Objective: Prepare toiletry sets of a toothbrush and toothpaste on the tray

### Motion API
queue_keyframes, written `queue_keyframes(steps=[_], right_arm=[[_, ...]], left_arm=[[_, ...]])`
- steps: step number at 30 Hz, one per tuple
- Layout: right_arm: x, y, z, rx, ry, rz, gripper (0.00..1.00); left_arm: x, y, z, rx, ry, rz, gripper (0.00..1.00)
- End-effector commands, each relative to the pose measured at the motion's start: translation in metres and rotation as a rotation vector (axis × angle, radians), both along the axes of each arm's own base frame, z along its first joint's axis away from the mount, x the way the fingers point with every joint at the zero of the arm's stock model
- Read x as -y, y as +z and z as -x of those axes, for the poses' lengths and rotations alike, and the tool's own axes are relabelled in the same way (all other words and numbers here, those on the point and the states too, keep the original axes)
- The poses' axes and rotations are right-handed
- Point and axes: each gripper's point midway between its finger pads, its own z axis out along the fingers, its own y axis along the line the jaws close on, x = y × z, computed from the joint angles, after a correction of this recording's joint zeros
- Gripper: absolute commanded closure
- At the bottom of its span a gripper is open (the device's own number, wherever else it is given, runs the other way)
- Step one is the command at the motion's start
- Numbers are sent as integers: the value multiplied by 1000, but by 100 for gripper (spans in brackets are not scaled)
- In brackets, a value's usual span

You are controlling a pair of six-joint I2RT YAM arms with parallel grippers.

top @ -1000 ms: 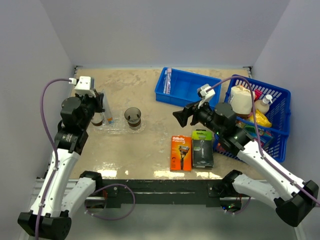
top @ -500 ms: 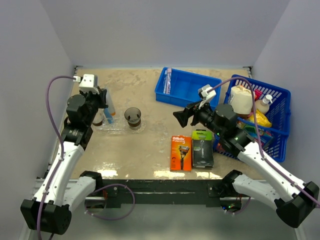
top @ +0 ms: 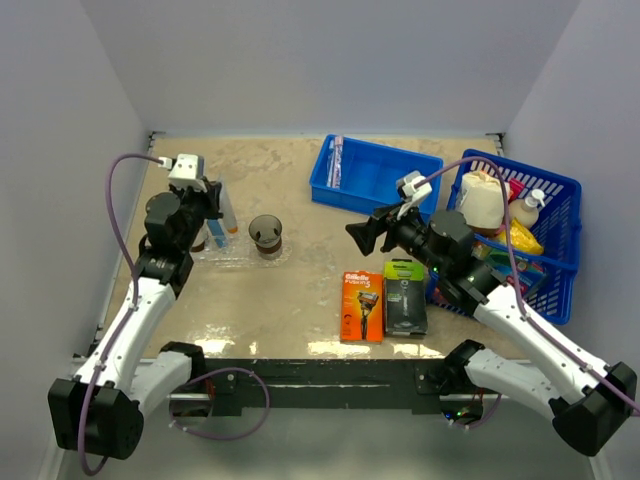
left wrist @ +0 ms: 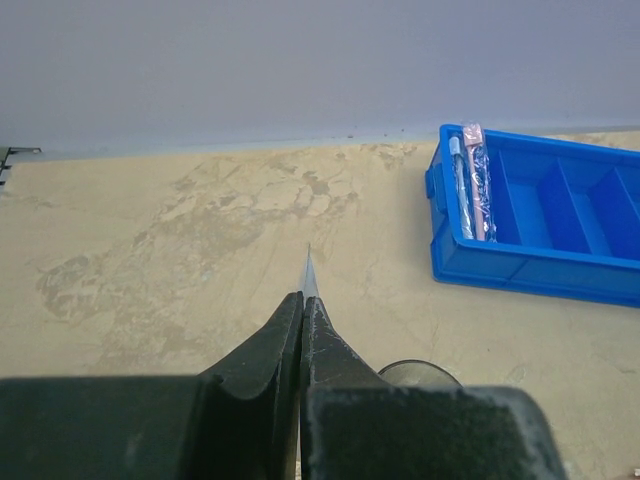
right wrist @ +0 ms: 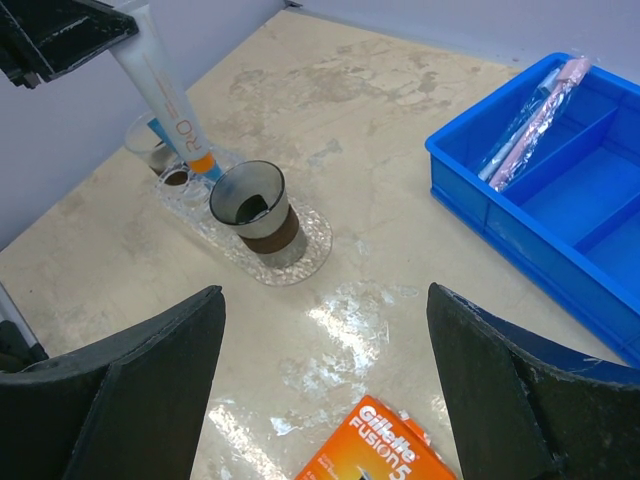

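While clenched in the left fingers (left wrist: pixel 302 300), toothpaste tube (right wrist: pixel 160 85): slanted, cap down over the tray between its two cups.
Advice: move over the brown cup, then lower straight; release only once the cap rests inside the cup.
Right fingers (right wrist: pixel 325 300): spread wide, empty, right of the tray.

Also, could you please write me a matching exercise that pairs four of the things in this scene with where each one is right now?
Things
1. toothpaste tube
2. brown cup
3. wrapped toothbrushes
4. orange razor pack

Places
A. lying in the blue bin
B. standing upright on the clear tray
C. flat on the table, beside the black-green pack
D. pinched in the left fingers, cap end down over the tray

Pairs: 1-D, 2-B, 3-A, 4-C
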Motion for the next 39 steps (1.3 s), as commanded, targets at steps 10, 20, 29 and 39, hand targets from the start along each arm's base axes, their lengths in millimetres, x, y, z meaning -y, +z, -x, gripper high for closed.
queue_keyframes(steps=[10, 20, 29, 39], right_arm=[[8, 17, 2, 62, -29, -50, 15], [9, 15, 3, 66, -32, -53, 15], [8, 14, 4, 66, -25, -58, 14], [7, 12, 4, 62, -20, -55, 14]], left_arm=[[-3, 9, -12, 93, 16, 10, 100], [-4, -2, -17, 69, 23, -6, 100], [-5, -1, -19, 78, 29, -12, 100], [-11, 4, -21, 99, 60, -19, 100]])
